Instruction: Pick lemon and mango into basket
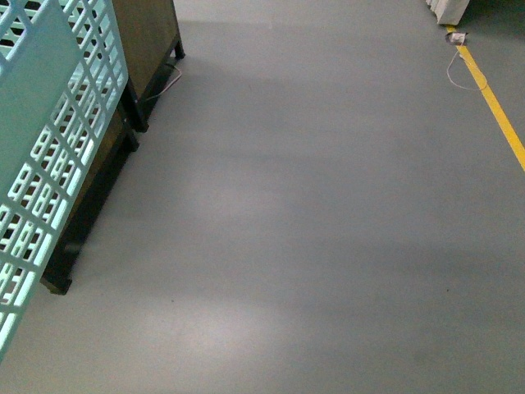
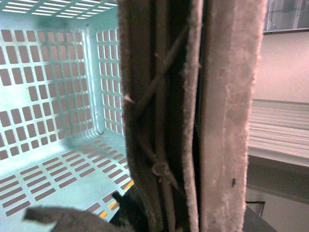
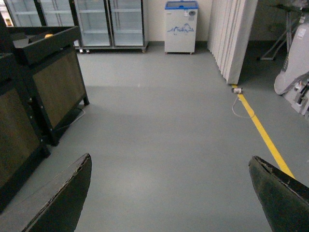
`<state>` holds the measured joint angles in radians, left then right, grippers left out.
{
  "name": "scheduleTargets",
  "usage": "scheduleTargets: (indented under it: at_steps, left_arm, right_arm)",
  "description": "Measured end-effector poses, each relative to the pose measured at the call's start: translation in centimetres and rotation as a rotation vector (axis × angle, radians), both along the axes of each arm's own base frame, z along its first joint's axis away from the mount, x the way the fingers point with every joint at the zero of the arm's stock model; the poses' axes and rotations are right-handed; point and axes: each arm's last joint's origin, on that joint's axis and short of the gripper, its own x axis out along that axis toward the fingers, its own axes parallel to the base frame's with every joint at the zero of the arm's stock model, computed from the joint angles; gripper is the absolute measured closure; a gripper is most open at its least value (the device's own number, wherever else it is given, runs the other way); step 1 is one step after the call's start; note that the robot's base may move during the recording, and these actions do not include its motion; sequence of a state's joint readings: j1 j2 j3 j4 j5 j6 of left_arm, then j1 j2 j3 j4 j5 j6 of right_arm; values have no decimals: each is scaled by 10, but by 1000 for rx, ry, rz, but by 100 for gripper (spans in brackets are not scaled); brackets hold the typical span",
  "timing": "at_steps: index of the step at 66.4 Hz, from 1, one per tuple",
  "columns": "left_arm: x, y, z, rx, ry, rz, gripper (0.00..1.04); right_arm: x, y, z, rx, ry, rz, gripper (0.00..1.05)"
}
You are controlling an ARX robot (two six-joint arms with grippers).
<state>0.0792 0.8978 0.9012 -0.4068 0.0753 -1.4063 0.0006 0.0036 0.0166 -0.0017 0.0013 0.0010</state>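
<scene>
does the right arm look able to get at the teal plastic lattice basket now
Probably not yet: the open right gripper faces bare grey floor, and the teal lattice basket is far left.

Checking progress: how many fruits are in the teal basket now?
0 seen. The light teal plastic lattice basket shows bare floor and walls in the left wrist view, but a fuzzy brown claw finger blocks part, so one may be hidden.

floor: grey [image 1: 328, 246] | yellow line [image 1: 492, 98] | dark wooden stands [image 3: 53, 92] | glass-door fridges [image 3: 111, 21]
</scene>
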Motion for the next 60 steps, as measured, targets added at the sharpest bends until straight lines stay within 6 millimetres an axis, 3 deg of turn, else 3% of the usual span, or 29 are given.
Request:
scheduleTargets:
  at_steps: [60]
  left_arm:
    - [-1,0,2,-3,-7,0,90]
  right_arm:
    - [0,0,0,0,-2,-2,9]
